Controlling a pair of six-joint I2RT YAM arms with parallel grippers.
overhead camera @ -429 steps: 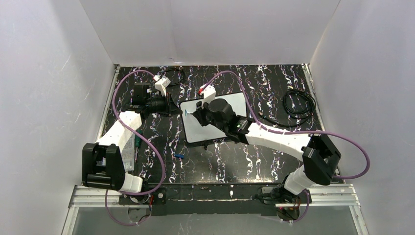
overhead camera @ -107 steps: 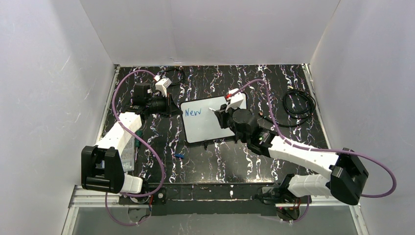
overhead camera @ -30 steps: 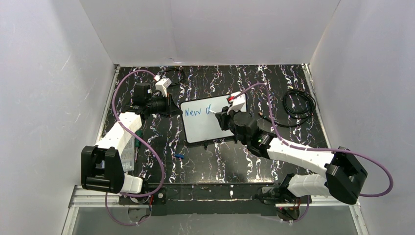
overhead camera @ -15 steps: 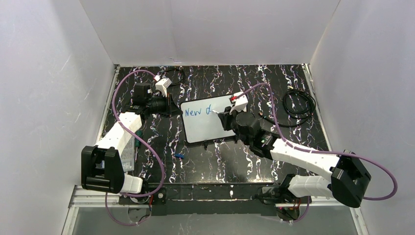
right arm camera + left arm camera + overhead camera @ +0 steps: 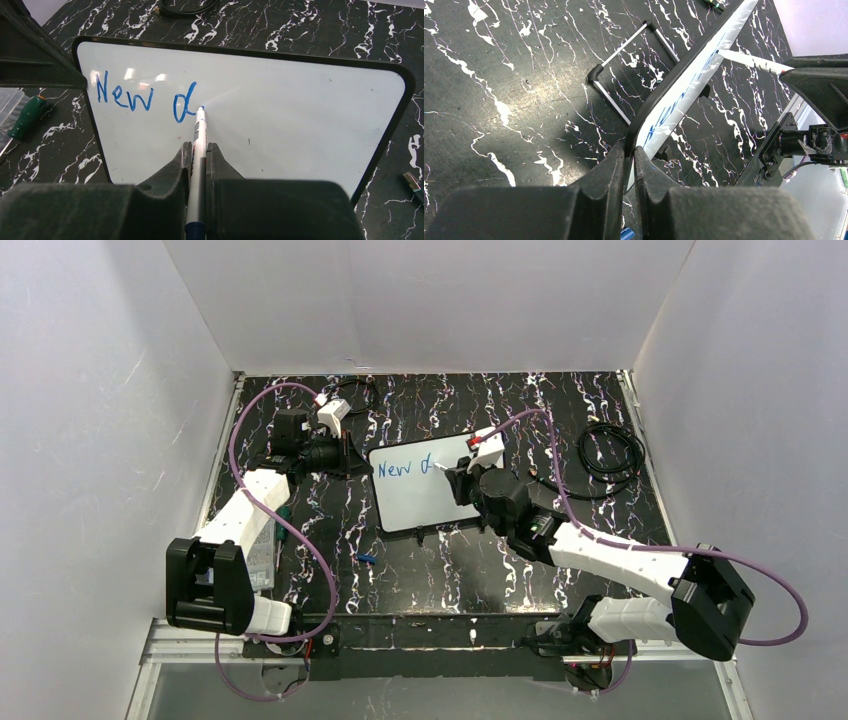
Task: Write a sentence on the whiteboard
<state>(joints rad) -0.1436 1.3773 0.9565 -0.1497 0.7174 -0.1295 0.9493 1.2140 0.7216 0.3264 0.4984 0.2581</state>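
While gripping marker [image 5: 200, 125] in right tool [image 5: 199, 147] and clamping whiteboard [image 5: 300, 115] edge in left tool [image 5: 629, 150], writing word 2 of sentence [image 5: 125, 95], "New d" down. Next, probably: "o", tip pressed lightly.

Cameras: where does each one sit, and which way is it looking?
Top view: fixed above and behind the robot, looking down on the table; the left arm and right arm show, bases nearest.
Left wrist view: rides on the left arm, looking along the left claw, shut on the whiteboard edge.
Right wrist view: rides on the right arm, looking along the right claw, shut on a marker whose tip meets the blue writing.
Shared: all three show the whiteboard; both wrist views show the marker.
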